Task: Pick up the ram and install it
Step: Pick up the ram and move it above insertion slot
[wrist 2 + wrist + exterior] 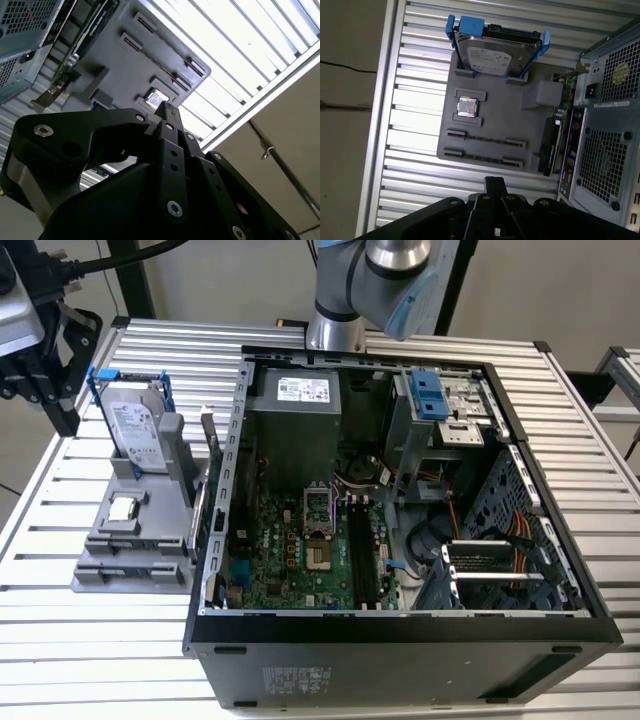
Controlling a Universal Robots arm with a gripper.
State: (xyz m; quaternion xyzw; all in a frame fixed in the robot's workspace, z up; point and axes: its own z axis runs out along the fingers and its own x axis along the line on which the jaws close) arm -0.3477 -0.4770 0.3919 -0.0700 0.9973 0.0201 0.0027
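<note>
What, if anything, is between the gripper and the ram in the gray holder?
Nothing visible does. In the first wrist view the gripper hangs apart from the gray holder, and the ram lies in its slot, uncovered. The processor and hard drive sit beyond it, not in between.

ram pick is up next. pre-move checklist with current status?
1. Ram present: ok, on edge in tray holders.
2. Ram unobstructed: ok, drive and processor sit apart from it on the tray.
3. Pincer clear of ram: ok, not touching, aimed near the tray's edge.
4. Board slots free: ok, they look empty in the exterior view.
5. Case open: ok, side panel off.
6. Cables clear of slots: cannot tell, a bundle lies close to one end.
</note>
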